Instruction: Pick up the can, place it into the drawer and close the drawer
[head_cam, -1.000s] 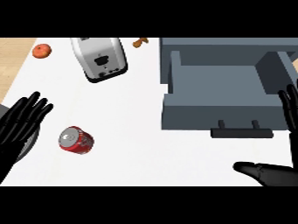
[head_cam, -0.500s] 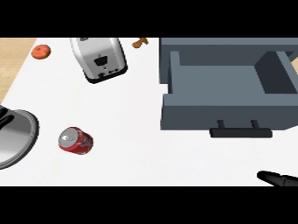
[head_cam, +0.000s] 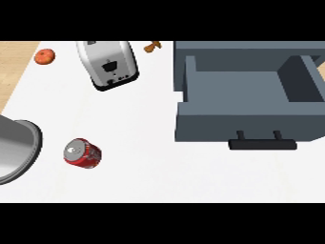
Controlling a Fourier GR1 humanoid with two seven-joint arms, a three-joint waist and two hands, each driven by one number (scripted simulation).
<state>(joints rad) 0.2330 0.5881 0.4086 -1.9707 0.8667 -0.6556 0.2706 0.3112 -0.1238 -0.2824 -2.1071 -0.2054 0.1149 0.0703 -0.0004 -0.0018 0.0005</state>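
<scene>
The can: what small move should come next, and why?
Probably lower the left robot hand toward the can: it sits on the counter, left of the open drawer, and no robot hand is in view.

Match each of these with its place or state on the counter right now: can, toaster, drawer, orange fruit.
Things:
1. can
2. toaster
3. drawer
4. orange fruit

Places or states:
A. far left corner of the counter
B. at the right, pulled open, handle toward the robot
C. red, at the near left of the counter
D. silver, at the far side, left of the drawer

Pairs: 1-C, 2-D, 3-B, 4-A
</scene>
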